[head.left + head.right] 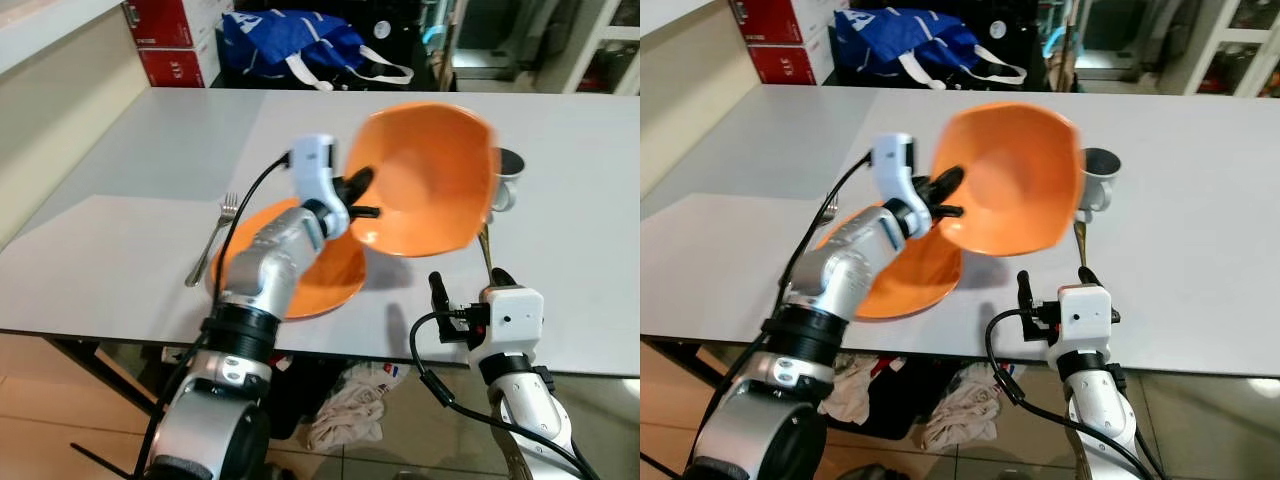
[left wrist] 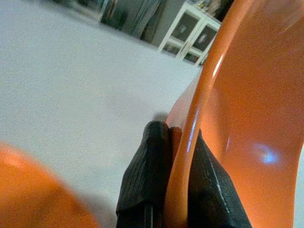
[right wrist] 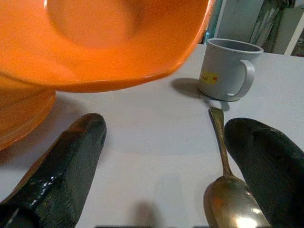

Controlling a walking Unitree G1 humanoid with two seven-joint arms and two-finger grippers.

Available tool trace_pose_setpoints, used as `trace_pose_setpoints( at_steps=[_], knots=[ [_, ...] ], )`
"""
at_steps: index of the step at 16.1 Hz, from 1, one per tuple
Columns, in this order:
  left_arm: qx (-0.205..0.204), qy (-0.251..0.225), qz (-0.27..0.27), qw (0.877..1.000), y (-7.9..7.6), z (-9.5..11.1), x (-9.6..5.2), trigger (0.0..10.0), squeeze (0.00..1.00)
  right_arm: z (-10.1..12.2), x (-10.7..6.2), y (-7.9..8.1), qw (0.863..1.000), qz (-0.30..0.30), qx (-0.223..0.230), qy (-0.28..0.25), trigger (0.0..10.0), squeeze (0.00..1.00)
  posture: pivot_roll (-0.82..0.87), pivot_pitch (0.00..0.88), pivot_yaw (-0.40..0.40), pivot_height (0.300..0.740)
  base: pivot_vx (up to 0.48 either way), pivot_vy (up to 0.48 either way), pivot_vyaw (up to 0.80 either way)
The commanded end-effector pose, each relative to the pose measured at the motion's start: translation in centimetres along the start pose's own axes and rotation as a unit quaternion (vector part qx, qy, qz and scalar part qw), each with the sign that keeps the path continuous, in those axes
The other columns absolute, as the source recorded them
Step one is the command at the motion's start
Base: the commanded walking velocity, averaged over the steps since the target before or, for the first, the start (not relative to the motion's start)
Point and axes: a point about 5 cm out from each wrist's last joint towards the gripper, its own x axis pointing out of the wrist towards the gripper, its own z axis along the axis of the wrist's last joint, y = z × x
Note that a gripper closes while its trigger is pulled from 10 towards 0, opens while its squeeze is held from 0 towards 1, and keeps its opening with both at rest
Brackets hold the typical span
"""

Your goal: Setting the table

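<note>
Robot lifting an orange bowl (image 1: 425, 180) over a bench (image 1: 130, 170).
Centre frame, left claw (image 1: 358, 196) pinches the tilted bowl's rim; right claw (image 3: 161, 166), lower right, is spread.

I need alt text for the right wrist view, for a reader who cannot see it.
Two open black fingers frame a spoon lying on the grey table. A tilted orange bowl hangs above, and a grey mug stands behind.

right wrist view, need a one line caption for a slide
Open right gripper low over the table, spoon between its fingers, orange bowl held above, grey mug behind.
</note>
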Motion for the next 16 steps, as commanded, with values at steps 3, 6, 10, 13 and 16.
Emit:
trace_pose_setpoints(
  at_steps=[3, 6, 10, 13, 16],
  knots=[
    [-0.082, 0.042, -0.011, 0.996, -2.9, 0.4, 1.0, 0.0, 0.0, 0.2, -0.2, -0.1, 1.0, 0.003, -0.005, 0.001, 10.0, 0.0, -0.19, 0.043, 0.05, 0.727, 0.0, 0.0, 0.0],
    [-0.104, 0.08, -0.003, 0.991, -3.6, 1.0, 1.0, 0.0, 0.0, 0.2, -0.1, -0.1, 1.0, 0.004, -0.006, 0.003, 10.0, 0.0, -0.18, 0.041, 0.049, 0.727, 0.0, 0.0, 0.0],
    [-0.117, 0.1, -0.021, 0.988, -4.8, 1.0, 1.1, 0.0, 0.0, 0.1, 0.0, 0.1, 1.0, 0.006, -0.004, 0.002, 10.0, 0.0, -0.18, 0.038, 0.056, 0.727, 0.0, 0.0, 0.0],
    [-0.094, 0.147, -0.033, 0.984, -5.2, -0.3, 1.3, 0.0, 0.0, 0.2, 0.1, 0.2, 1.0, 0.006, -0.003, 0.002, 10.0, 0.0, -0.18, 0.039, 0.058, 0.727, 0.0, 0.0, 0.0],
    [-0.06, 0.176, -0.035, 0.982, -5.6, -1.4, 2.0, 0.0, 0.0, 0.3, -0.1, 0.4, 1.0, 0.007, -0.002, 0.0, 10.0, 0.0, -0.19, 0.045, 0.067, 0.727, 0.0, 0.0, 0.0]
  ],
)
